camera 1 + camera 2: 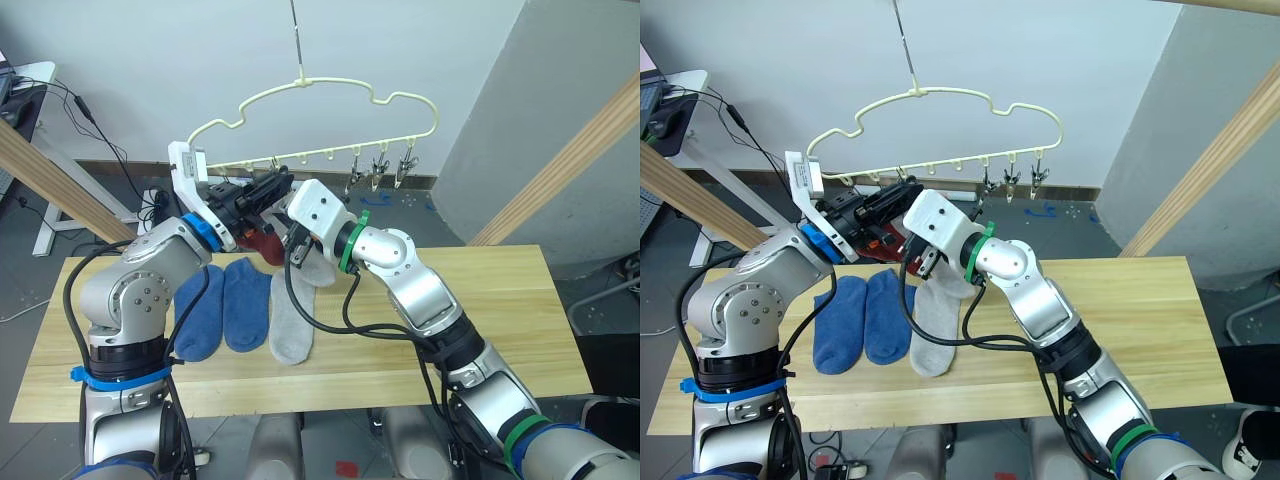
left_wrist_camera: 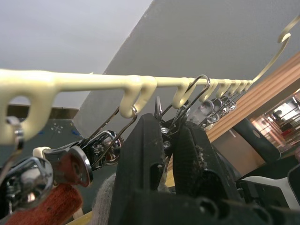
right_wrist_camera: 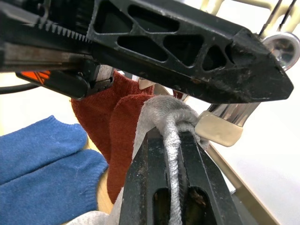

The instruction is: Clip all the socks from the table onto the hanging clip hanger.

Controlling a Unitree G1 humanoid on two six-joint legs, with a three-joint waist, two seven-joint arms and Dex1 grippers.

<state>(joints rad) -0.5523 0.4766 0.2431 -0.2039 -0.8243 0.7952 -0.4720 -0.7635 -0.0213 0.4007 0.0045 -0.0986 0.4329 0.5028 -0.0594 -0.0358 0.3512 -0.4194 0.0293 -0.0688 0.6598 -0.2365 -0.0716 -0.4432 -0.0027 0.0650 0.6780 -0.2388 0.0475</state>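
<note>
Grey knit sock (image 3: 161,117) pinched in right gripper (image 3: 172,140)

You get even, bright indoor light in both head views, with soft shadows under the arms on the bench (image 1: 480,300) and no harsh glare. In your right wrist view the black fingers (image 2: 140,173) at six o'clock are blurred, and the wall behind is washed pale. A chrome clip (image 3: 281,47) glints at two o'clock.
</note>
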